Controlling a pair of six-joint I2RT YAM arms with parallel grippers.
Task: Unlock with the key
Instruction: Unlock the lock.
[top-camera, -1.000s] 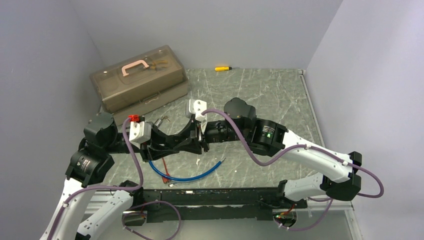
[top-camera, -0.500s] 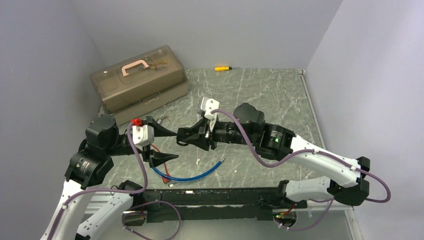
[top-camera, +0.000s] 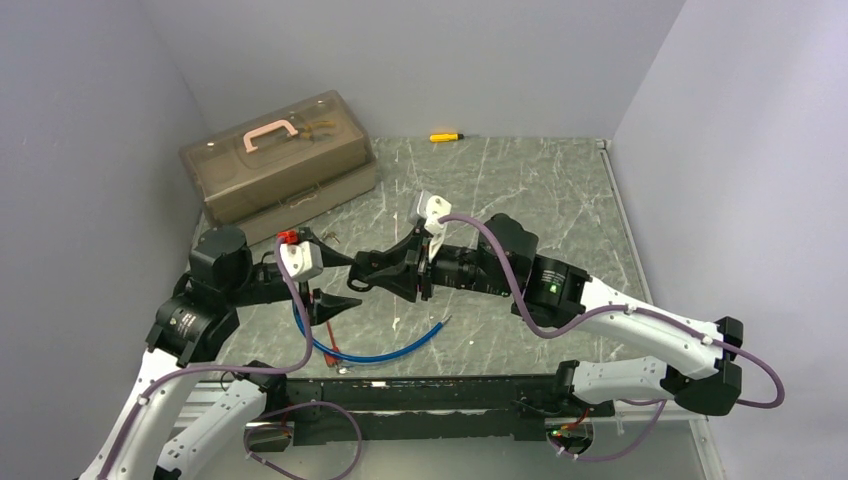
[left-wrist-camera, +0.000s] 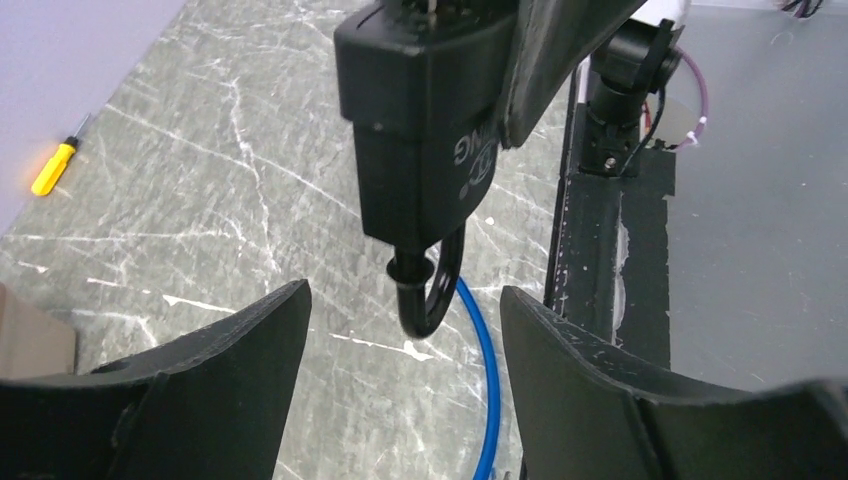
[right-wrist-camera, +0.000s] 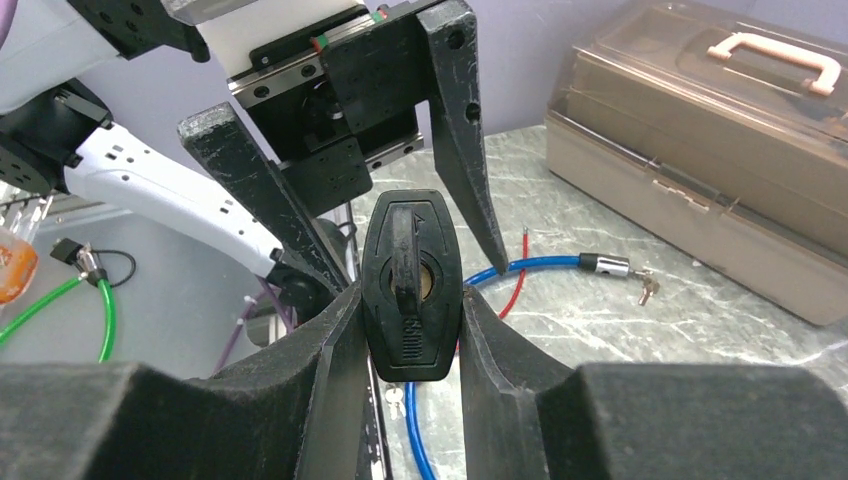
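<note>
We are taking the lock (right-wrist-camera: 411, 285) as our marker: it is sitting clamped between the fingers of the right gripper (top-camera: 372, 273), above the table (top-camera: 530, 190). Just left of it, the left gripper (top-camera: 355, 283) is standing with fingers spread, touching nothing. The cable (top-camera: 385, 355) is lying on the table below and in front of the lock. The toolbox (top-camera: 280, 160) is sitting behind and left of it, and the screwdriver (top-camera: 445, 136) is lying well behind it.

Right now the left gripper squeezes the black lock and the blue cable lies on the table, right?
No: the right gripper squeezes the black lock, seen in the right wrist view. The blue cable does lie on the table.
</note>
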